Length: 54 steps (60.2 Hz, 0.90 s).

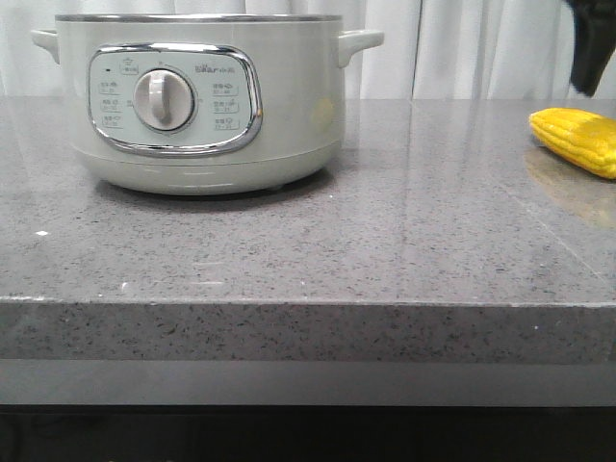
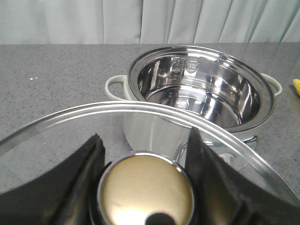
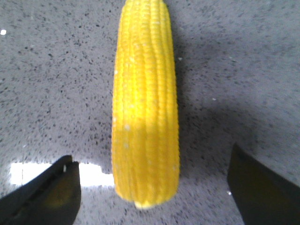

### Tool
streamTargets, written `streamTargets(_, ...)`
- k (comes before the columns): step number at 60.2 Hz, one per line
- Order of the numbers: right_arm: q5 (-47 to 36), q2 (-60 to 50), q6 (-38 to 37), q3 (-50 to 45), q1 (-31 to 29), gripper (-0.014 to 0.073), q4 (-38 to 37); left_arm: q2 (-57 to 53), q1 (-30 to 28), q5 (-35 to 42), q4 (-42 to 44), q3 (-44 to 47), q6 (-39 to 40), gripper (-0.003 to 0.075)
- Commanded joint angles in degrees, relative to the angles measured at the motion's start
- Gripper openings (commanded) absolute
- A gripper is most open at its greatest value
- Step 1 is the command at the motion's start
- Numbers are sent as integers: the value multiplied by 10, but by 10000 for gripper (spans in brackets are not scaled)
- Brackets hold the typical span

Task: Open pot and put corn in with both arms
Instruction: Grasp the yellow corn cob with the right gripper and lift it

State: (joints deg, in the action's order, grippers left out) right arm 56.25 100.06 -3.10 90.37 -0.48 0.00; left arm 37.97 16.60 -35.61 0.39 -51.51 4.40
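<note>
The pale cream-green pot stands at the counter's left with its lid off. In the left wrist view the pot shows a bare steel inside. My left gripper is shut on the golden knob of the glass lid, held above the counter, nearer the wrist camera than the pot. The yellow corn lies on the counter at the far right. My right gripper is open above the corn, one finger on each side of its near end, not touching it.
The grey speckled counter has a front edge close to the camera. White curtains hang behind. A dark part of the right arm shows at the top right, above the corn.
</note>
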Motion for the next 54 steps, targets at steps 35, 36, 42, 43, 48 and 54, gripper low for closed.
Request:
streamTargets(35,-5,66,20,35,-5,446,24,-3,-1,86,-4,-21,5,229)
streamTargets(36,-5,66,20,36,-5,426,24,-3,-1,86,-4,-21,5,229)
streamTargets(42,6,65,20,48,-5,337,24,-3,-1,86,-4,-21,5,229)
streamTargets(43,9,65,20,50,-5,332,24,-3,-1,86,-4,-21,5,229)
streamTargets(48,30,64,21,76,-3,328,25,-3,-1,86,-4,-21,5,229)
streamTargets(54,57,54,22,122,8,328,34,-3,-1,86,-4,-21,5,229)
